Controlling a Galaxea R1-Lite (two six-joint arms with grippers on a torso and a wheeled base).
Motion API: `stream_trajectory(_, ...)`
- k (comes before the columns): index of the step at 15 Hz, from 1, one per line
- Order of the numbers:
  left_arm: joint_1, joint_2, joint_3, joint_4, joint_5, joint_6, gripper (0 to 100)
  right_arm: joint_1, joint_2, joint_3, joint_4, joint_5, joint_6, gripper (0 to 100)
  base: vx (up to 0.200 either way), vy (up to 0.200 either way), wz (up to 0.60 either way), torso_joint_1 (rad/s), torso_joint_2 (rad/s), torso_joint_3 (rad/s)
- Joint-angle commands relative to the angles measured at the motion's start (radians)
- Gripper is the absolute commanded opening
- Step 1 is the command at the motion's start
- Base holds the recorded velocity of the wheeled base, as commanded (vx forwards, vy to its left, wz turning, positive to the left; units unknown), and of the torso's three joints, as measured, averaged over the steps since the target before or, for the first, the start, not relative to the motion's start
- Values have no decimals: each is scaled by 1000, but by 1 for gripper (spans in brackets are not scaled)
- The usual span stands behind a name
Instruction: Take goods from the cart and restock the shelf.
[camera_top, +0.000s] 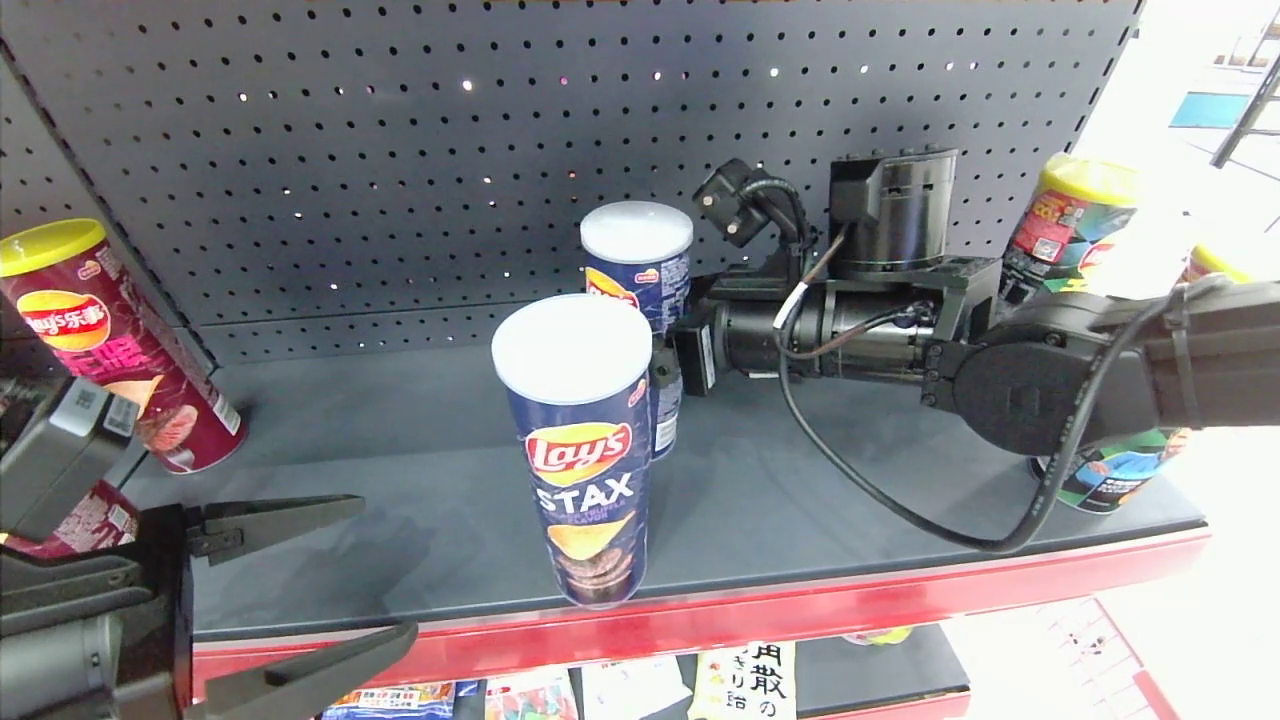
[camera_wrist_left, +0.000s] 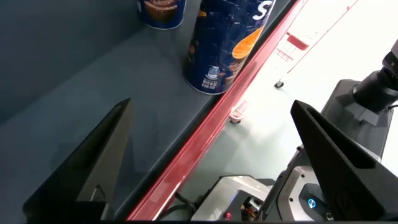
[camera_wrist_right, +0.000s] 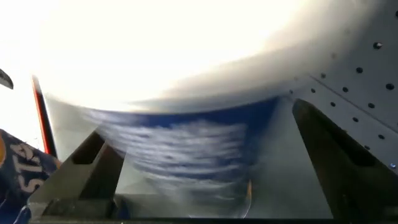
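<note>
Two blue chip cans with white lids stand on the dark shelf (camera_top: 400, 450). The front can (camera_top: 585, 470) (camera_wrist_left: 227, 50) is at the shelf's red lip. The rear can (camera_top: 640, 265) (camera_wrist_right: 186, 143) stands upright behind it, near the pegboard. My right gripper (camera_top: 665, 375) (camera_wrist_right: 199, 162) comes in from the right at the rear can's middle height. Its fingers lie on either side of that can, open, with a narrow gap on one side. My left gripper (camera_top: 385, 570) (camera_wrist_left: 211, 106) stands open and empty at the shelf's front left edge, left of the front can.
Maroon cans (camera_top: 110, 340) with yellow lids stand at the shelf's left end. Green-and-yellow cans (camera_top: 1075, 215) stand at the right end, behind my right arm. The pegboard back wall (camera_top: 400, 150) closes off the rear. The red lip (camera_top: 800, 600) marks the front edge.
</note>
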Motion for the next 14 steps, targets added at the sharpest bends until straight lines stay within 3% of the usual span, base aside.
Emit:
stream_trajectory(1, 0, 22, -6, -2, 1, 0, 100, 0, -60, 51, -1, -1, 1, 100, 0, 0, 0, 0, 0, 0)
stream_trajectory(8, 11, 74, -34, -3, 34, 3, 100, -36, -223, 266, -1, -66, 1, 100, 0, 0, 0, 0, 0, 0)
stream_trajectory(11, 11, 125, -61, -3, 97, 8, 100, -67, -347, 386, 2, -83, -1, 100, 0, 0, 0, 0, 0, 0)
stream_trajectory(12, 9, 137, -64, -3, 99, 14, 100, -67, -388, 421, 2, -83, -1, 100, 0, 0, 0, 0, 0, 0)
stream_trajectory(14, 11, 176, -60, -2, 102, 78, 100, -66, -468, 513, 2, -83, -2, 100, 0, 0, 0, 0, 0, 0)
